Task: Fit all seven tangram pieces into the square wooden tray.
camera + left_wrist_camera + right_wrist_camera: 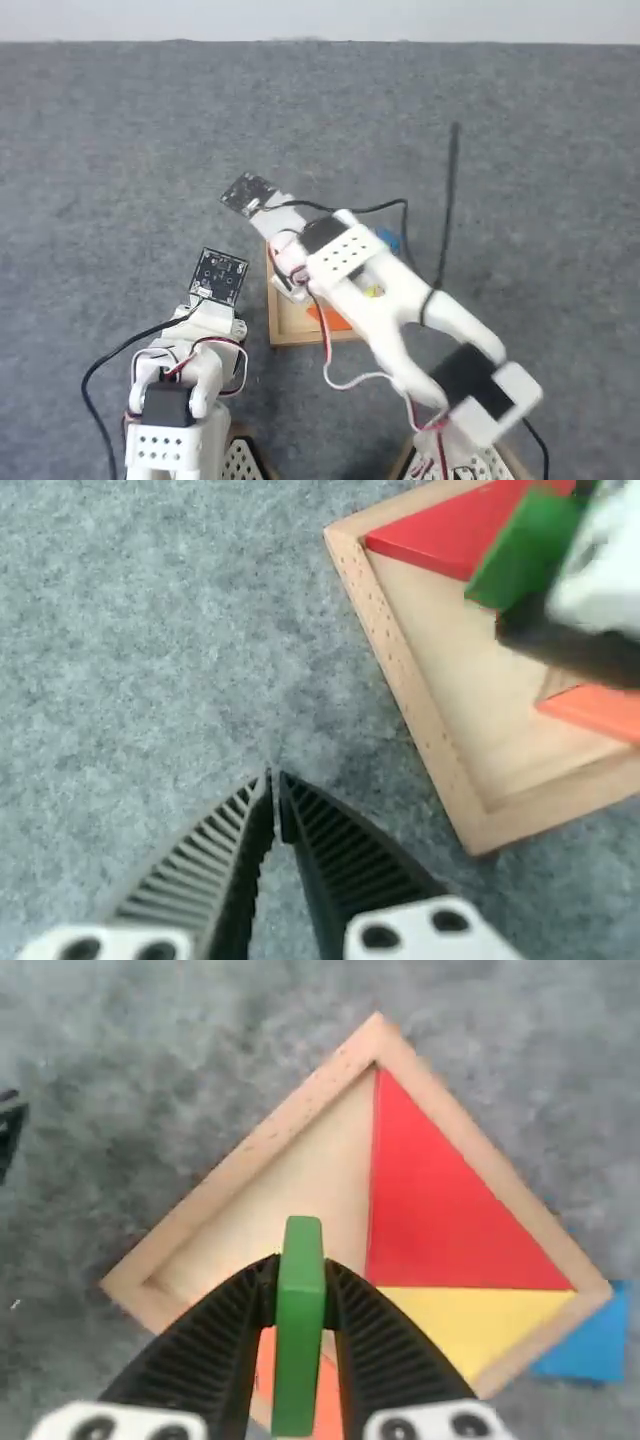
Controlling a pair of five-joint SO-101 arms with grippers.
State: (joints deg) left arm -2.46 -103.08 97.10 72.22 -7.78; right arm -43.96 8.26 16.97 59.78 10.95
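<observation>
The square wooden tray (262,1138) lies on grey carpet. A red triangle (430,1200) and a yellow triangle (470,1322) lie flat inside it, and an orange piece (262,1360) shows under my right gripper. That right gripper (300,1265) is shut on a green piece (300,1310), held on edge above the tray's bare wooden floor. A blue piece (595,1345) lies on the carpet just outside the tray. My left gripper (275,780) is shut with nothing in it, over the carpet beside the tray's corner (400,675). The green piece (520,545) also hangs above the orange piece (450,530).
In the high view the right arm (380,290) stretches over the tray (300,335), while the left arm (205,335) sits beside it. A black cable (448,190) rises from the right arm, to the right of the tray. Open carpet extends to the left and far side.
</observation>
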